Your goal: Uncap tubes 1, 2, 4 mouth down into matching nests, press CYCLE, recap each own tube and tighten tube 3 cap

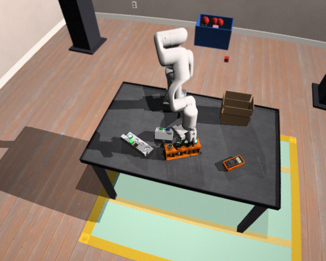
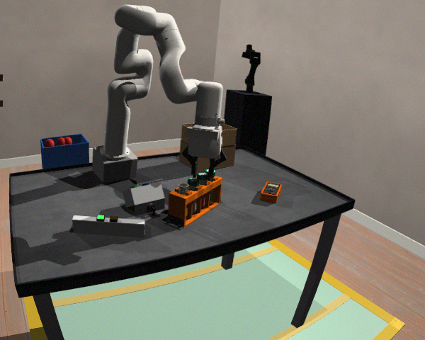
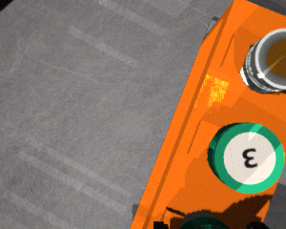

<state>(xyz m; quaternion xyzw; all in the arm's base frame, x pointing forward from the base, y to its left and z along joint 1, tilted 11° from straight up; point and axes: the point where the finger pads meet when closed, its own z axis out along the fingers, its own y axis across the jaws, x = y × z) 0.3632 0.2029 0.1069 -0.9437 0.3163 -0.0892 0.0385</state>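
The orange decapping station point(image 1: 182, 153) point(image 2: 176, 205) point(image 3: 181, 181) stands mid-table. In the wrist view the tube beyond cap 3 point(image 3: 272, 64) point(image 2: 183, 188) stands open, without a cap. The cap marked 3 point(image 3: 248, 157) point(image 2: 193, 180) sits on its tube. My gripper point(image 3: 206, 226) point(image 2: 206, 168) point(image 1: 188, 138) points straight down with its fingers slightly apart around the dark green cap point(image 3: 205, 221) point(image 2: 202, 177) on the tube next to tube 3. It is open, not clamped. The end tube point(image 2: 210, 171) also wears a cap. One cap point(image 1: 129, 136) lies in an end nest of the cap tray point(image 1: 142, 150) point(image 2: 106, 227). The tray's green lamp point(image 1: 131, 141) point(image 2: 100, 217) is lit.
The grey key housing point(image 1: 163, 135) point(image 2: 146, 197) with the green key point(image 1: 161, 129) and the blue key point(image 1: 167, 129) stands just behind the station. A cardboard box point(image 1: 236, 107) point(image 2: 229, 137) stands behind, and an orange multimeter point(image 1: 233, 162) point(image 2: 270, 191) lies to the side.
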